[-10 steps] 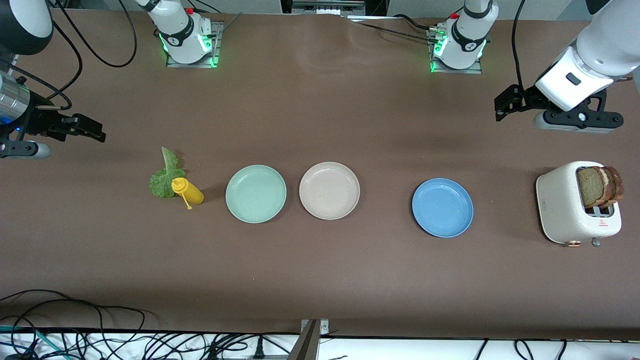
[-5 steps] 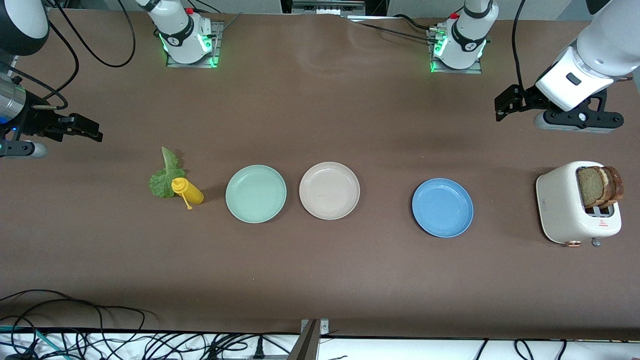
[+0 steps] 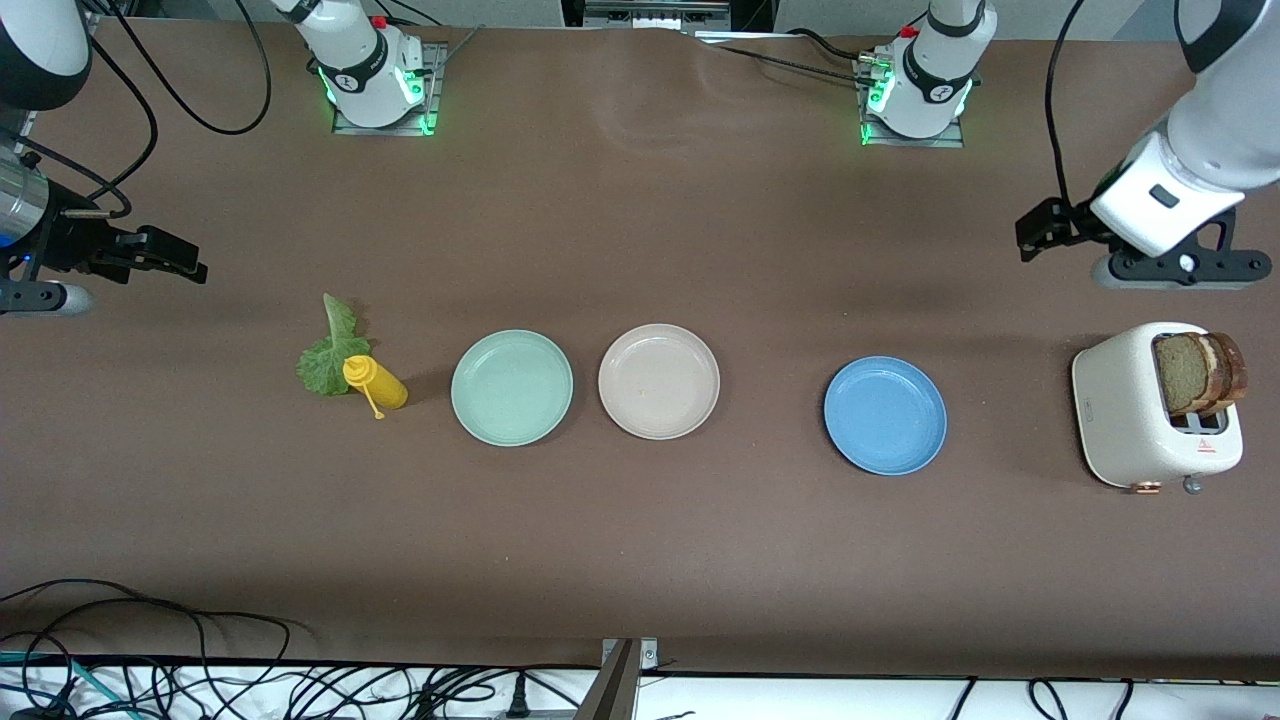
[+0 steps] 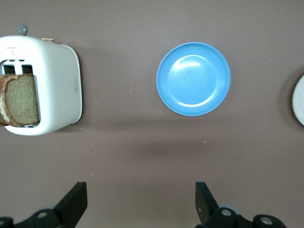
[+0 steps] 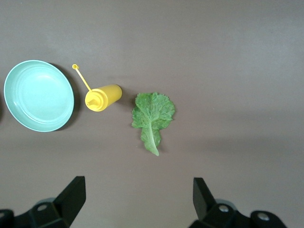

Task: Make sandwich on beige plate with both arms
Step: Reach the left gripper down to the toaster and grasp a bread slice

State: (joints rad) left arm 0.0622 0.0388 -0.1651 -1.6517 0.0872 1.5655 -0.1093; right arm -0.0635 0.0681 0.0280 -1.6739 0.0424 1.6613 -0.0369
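Right gripper hangs wide open and empty over bare table at the right arm's end, close to the lettuce leaf and the yellow sauce bottle beside it. Then three plates in a row: mint-green plate, beige plate, bare, blue plate. One toaster holds two bread slices; the left gripper hovers spread wide near it. Risks, I'd say: knocking the bottle while grabbing the leaf, or dragging out both slices at once.
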